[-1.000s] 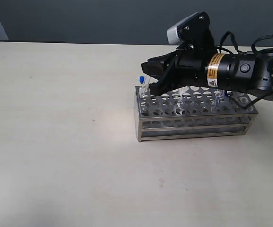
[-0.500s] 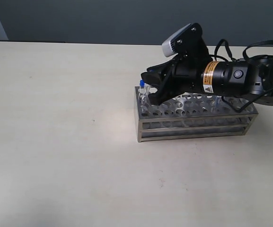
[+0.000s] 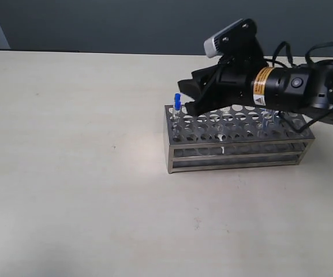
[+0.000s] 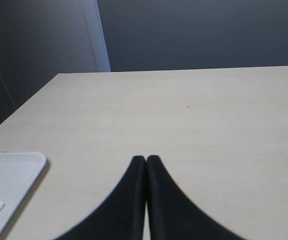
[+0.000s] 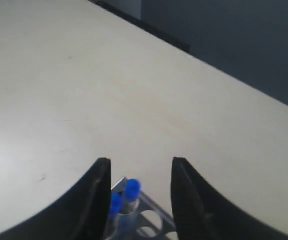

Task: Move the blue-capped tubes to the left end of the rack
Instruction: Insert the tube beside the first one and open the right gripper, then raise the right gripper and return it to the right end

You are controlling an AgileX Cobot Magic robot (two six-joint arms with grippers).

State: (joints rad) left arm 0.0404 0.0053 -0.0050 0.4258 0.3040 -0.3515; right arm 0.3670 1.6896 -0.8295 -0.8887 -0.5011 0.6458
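Note:
The steel rack [image 3: 235,141] stands right of the table's middle. A blue-capped tube [image 3: 177,103] stands upright in a hole at the rack's left end. The right wrist view shows two blue caps there side by side, one [image 5: 132,189] beside the other [image 5: 115,204], at the rack's corner [image 5: 151,220]. My right gripper [image 3: 185,96] hovers open just over that end, and its fingers [image 5: 100,180] are just right of the caps, clear of them. Another clear tube [image 3: 265,123] stands near the rack's right end, partly hidden under the arm. My left gripper [image 4: 146,159] is shut and empty over bare table.
A white tray [image 4: 9,175] lies at the table edge near the left gripper. The right arm's black body [image 3: 293,86] stretches over the back of the rack. A dark wall stands behind the table.
The right gripper dipped toward the rack's left end, then rose and drew back to the right. The blue-capped tube now stands there free just left of the open fingers.

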